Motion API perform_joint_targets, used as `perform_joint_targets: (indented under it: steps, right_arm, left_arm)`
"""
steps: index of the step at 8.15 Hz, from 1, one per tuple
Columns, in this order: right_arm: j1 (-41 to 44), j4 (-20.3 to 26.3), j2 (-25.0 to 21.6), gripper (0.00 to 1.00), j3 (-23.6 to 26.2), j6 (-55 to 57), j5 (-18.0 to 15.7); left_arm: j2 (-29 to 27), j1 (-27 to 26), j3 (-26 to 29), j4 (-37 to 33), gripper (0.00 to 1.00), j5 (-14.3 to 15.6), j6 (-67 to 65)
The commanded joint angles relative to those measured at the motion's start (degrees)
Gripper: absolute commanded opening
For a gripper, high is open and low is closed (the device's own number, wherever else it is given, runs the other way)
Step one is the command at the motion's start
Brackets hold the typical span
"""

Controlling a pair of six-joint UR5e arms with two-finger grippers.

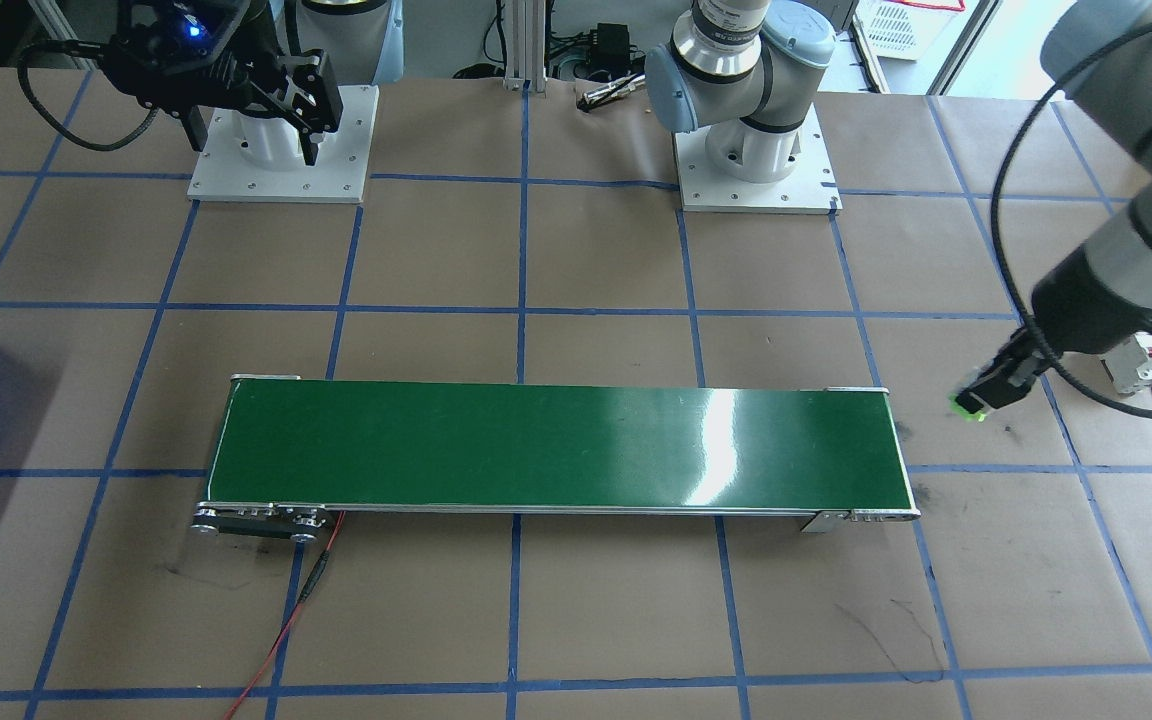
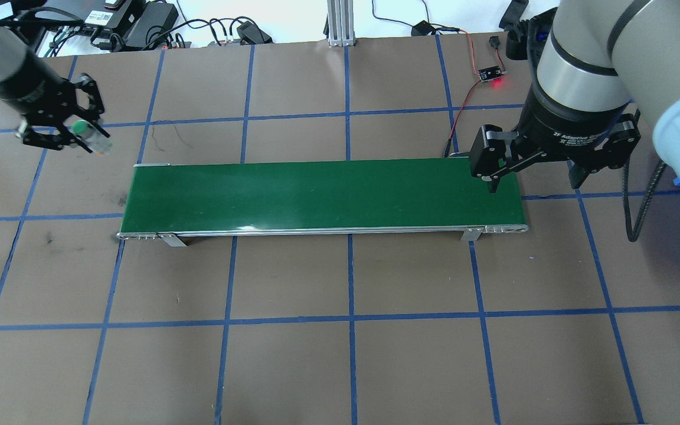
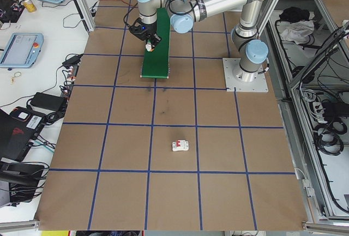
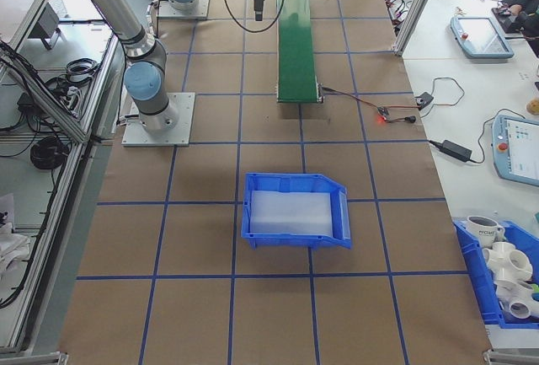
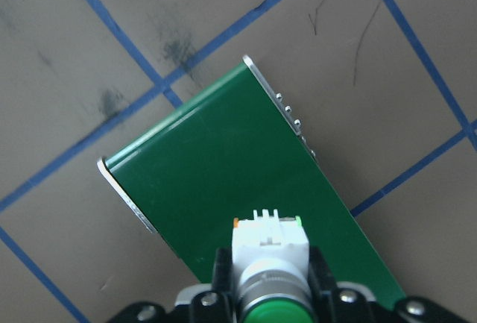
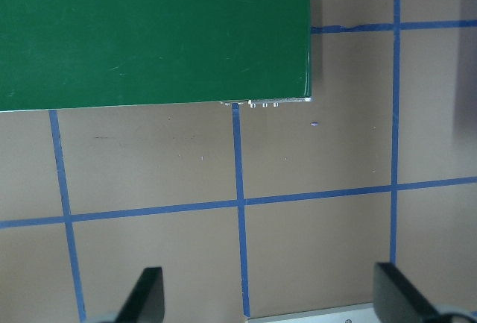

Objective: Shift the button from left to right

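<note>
The button point(image 2: 84, 128), with a green head and a pale grey-white body, is held in the air by my left gripper point(image 2: 74, 131), which is shut on it. It hangs just off the left end of the green conveyor belt point(image 2: 316, 195). The left wrist view shows the button point(image 5: 271, 252) between the fingers, above the belt's end point(image 5: 223, 166). In the front view the button point(image 1: 970, 406) is right of the belt point(image 1: 556, 445). My right gripper point(image 2: 532, 180) hovers open over the table beside the belt's right end, holding nothing; its fingers point(image 6: 145, 293) frame bare table.
A white circuit breaker point(image 3: 180, 146) with a red lever lies on the table behind the left arm. A blue bin point(image 4: 295, 209) stands beyond the belt's right end. A small board with a red light point(image 2: 490, 74) and a red wire lie at the far side.
</note>
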Motion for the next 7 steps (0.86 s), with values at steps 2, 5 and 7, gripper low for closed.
perform_joint_targets:
  steps: [2,5,7]
  right_arm:
    - [0.1,-0.5,2.3,1.0,0.7,1.7,0.4]
    - [0.1,-3.1,8.2,1.0,0.7,6.2,0.0]
    - [0.1,-10.3,13.1,1.0,0.7,5.9,0.0]
  left_arm:
    - [-0.3,-4.5,-16.1,26.7,0.0,2.3,-28.2]
    - [-0.7,-4.5,-17.6,28.7,0.0,2.4,-36.1]
    - [-2.4,-4.5,-17.6,28.5,0.0,2.4,-36.1]
